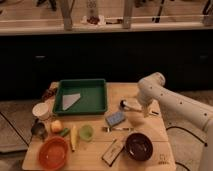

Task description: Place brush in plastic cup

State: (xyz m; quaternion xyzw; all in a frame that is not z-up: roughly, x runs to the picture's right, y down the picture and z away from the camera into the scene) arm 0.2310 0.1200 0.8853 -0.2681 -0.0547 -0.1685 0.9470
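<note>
Here is the gripper (145, 109), hanging on the end of the white arm to the right of the green tray (81, 107), out past that tray's front right corner. Spread or pressed together? I cannot tell from here. It has nothing in its grasp.

The brush (129, 105) sits between the tray and the gripper, just off the tray's right wall near the front corner. It appears to lie flat on the table (162, 135). Its dark round head is the end closer to the tray and its pale handle runs away from the tray toward the gripper. So the long axis lies roughly crosswise to the tray's right wall, dipping a little toward the camera at the handle end, with the head pointing at the tray.

I read this as the pick-up step, with the gripper at the handle end of the brush and the placing not yet begun.

The plastic cup (86, 132), light green, stands in front of the tray's front edge, below its middle and apart from the brush. A blue sponge (115, 118) and a silver fork (118, 129) lie in front of the tray's right corner, on the way across.

The next move calls for a firm hold across that slim handle. Then it is a lift clear of the sponge, a carry along the tray's front edge, and a tilt to stand the brush upright over a small mouth.
</note>
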